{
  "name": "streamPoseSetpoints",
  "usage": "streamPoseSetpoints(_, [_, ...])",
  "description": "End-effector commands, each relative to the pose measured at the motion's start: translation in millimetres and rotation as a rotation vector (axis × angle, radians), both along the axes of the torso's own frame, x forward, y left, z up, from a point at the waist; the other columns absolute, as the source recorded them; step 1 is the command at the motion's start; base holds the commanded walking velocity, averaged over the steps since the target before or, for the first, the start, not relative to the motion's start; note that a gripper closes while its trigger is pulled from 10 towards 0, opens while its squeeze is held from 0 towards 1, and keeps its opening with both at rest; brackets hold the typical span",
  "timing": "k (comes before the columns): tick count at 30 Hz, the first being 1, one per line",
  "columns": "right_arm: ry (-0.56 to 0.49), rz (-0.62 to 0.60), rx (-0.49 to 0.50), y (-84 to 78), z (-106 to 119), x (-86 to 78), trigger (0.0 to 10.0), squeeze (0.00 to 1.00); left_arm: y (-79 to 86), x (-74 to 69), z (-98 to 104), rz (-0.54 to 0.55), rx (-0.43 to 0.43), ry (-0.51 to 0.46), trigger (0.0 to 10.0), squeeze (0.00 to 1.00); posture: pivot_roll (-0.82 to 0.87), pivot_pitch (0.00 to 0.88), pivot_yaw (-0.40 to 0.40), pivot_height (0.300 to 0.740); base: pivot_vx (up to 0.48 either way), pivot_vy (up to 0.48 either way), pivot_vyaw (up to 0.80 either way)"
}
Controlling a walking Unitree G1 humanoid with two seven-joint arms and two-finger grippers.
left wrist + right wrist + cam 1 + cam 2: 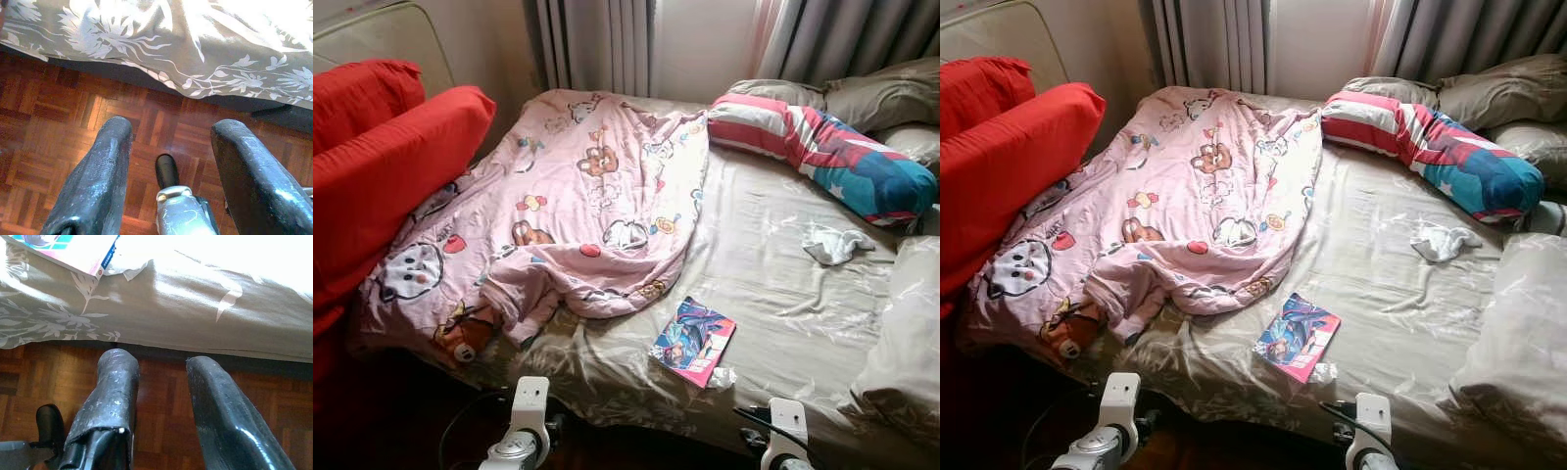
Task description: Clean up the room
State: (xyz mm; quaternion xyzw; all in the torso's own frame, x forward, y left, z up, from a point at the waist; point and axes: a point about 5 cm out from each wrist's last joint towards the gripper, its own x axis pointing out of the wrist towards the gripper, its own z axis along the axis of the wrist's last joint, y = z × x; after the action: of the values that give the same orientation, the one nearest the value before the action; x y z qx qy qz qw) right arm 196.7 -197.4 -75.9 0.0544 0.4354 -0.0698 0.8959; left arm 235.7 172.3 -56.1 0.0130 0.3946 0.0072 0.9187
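Left claw [168, 142] and right claw [161, 369] low (fingers parted, empty-handed).

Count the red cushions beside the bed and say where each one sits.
2. One red cushion lies farther back against the wall on the robot's left; the other red cushion sits in front of it, touching the pink blanket. More may be hidden beyond the frame.

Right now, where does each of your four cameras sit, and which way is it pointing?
Left eye: on the head, looking down at the bed, quilt and book; both wrists at the bottom edge.
Right eye: beside it, same scene.
Left wrist: along the open left gripper, at the floor and sheet edge.
Right wrist: along the open right gripper, at the bed edge.
Shared: the book's corner shows in the right wrist view too.
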Motion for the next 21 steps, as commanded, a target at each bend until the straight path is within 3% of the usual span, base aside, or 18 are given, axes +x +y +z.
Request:
streamPoseSetpoints(1, [0.003,-0.004,0.006,0.5,-0.5,-0.7,10.0,0.0,2.6,-2.4,-1.4,0.014,0.0,0.006,10.0,0.0,-0.08,0.028,-0.021,0.74,0.296,0.0,0.0])
streamPoseSetpoints(21, [0.004,0.004,0.005,1.1,-0.6,-0.7,10.0,0.0,3.1,-2.1,-0.9,0.016,0.001,-0.003,10.0,0.0,-0.08,0.028,-0.021,0.74,0.325,0.0,0.0])
